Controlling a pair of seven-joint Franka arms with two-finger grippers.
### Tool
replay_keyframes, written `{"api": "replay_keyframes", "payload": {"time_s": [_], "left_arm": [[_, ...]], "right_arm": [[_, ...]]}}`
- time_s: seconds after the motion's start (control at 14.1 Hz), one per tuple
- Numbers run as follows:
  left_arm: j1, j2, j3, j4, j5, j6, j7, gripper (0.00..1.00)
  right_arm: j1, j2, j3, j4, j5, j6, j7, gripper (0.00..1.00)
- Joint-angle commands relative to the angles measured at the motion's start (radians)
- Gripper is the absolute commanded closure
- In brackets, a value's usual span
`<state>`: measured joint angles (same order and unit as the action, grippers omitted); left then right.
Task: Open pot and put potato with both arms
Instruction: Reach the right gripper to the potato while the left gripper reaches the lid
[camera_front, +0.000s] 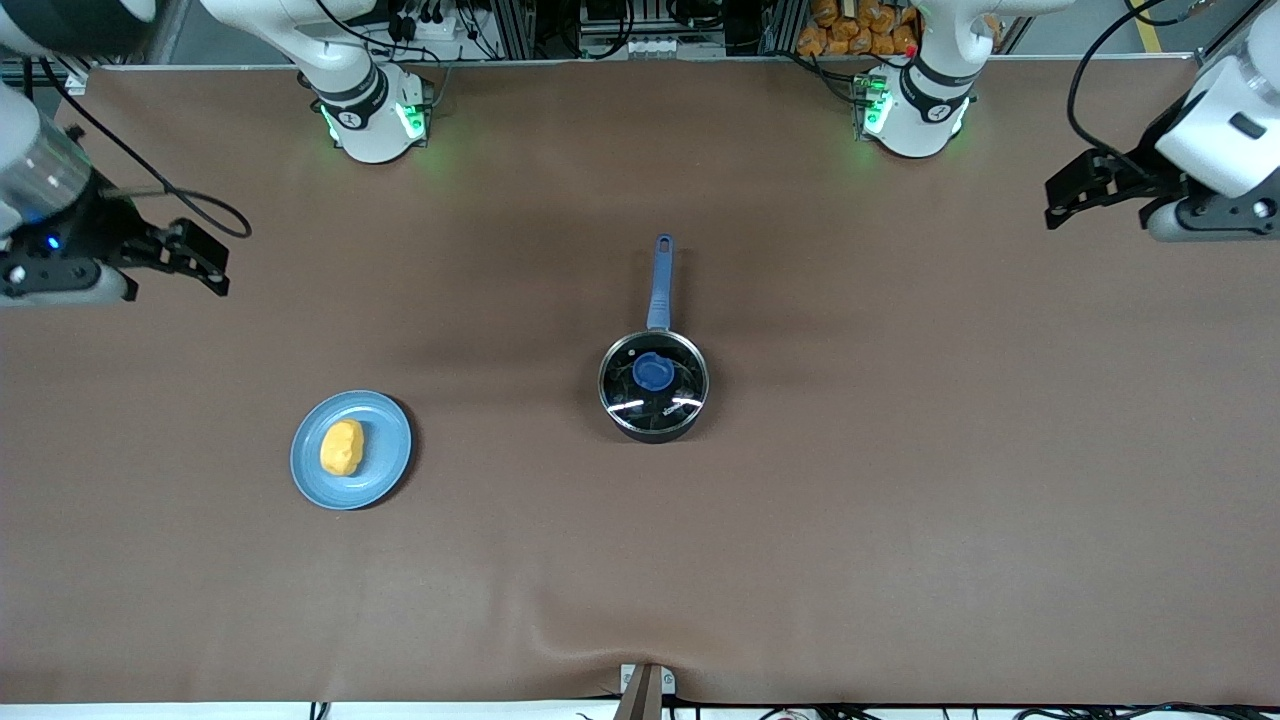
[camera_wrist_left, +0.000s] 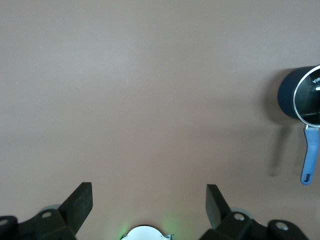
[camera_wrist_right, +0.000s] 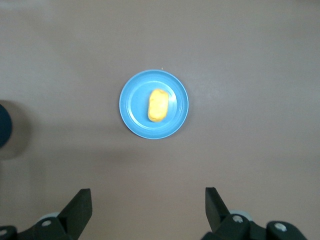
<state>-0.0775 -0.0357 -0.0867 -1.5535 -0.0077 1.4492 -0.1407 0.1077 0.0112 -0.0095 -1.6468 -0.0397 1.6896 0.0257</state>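
The black pot (camera_front: 653, 385) stands mid-table with its glass lid and blue knob (camera_front: 653, 371) on, and its blue handle (camera_front: 661, 280) points toward the robots' bases. The yellow-orange potato (camera_front: 341, 447) lies on a light-blue plate (camera_front: 388, 432) toward the right arm's end. My right gripper (camera_front: 205, 262) hangs open and empty over bare table at the right arm's end. My left gripper (camera_front: 1065, 200) hangs open and empty over the left arm's end. The left wrist view shows the pot (camera_wrist_left: 295, 95) beyond my open left gripper (camera_wrist_left: 149, 200). The right wrist view shows the potato (camera_wrist_right: 157, 105), the plate (camera_wrist_right: 131, 107) and my open right gripper (camera_wrist_right: 148, 202).
The brown table cover (camera_front: 900, 500) has a small ridge at its front edge (camera_front: 590, 640). The two arm bases (camera_front: 375, 115) (camera_front: 910, 110) stand along the table edge farthest from the front camera.
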Motion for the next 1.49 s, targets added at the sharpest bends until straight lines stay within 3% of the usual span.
{"api": "replay_keyframes", "payload": {"time_s": [0.0, 0.28, 0.42, 0.71, 0.92, 1.13, 1.42], "left_arm": [[-0.007, 0.066, -0.047, 0.03, -0.015, 0.008, -0.072, 0.0], [-0.039, 0.175, -0.131, 0.044, -0.055, 0.075, -0.248, 0.0], [-0.085, 0.236, -0.151, 0.079, -0.061, 0.131, -0.338, 0.0], [-0.209, 0.347, -0.148, 0.113, -0.052, 0.271, -0.509, 0.0], [-0.304, 0.434, -0.142, 0.127, -0.026, 0.411, -0.663, 0.0], [-0.369, 0.543, -0.137, 0.211, -0.009, 0.447, -0.825, 0.0], [-0.416, 0.609, -0.134, 0.222, 0.015, 0.528, -0.887, 0.0]], "right_arm": [[-0.013, 0.061, 0.005, -0.053, -0.002, 0.111, -0.02, 0.0], [-0.032, 0.139, 0.005, -0.096, 0.011, 0.245, -0.007, 0.0], [-0.062, 0.185, 0.005, -0.102, 0.075, 0.291, -0.007, 0.0], [-0.079, 0.26, 0.005, -0.137, 0.101, 0.395, -0.007, 0.0], [-0.076, 0.303, 0.003, -0.224, 0.1, 0.583, -0.01, 0.0], [-0.074, 0.375, 0.003, -0.243, 0.1, 0.676, -0.023, 0.0], [-0.068, 0.452, 0.003, -0.252, 0.096, 0.763, -0.033, 0.0]]}}
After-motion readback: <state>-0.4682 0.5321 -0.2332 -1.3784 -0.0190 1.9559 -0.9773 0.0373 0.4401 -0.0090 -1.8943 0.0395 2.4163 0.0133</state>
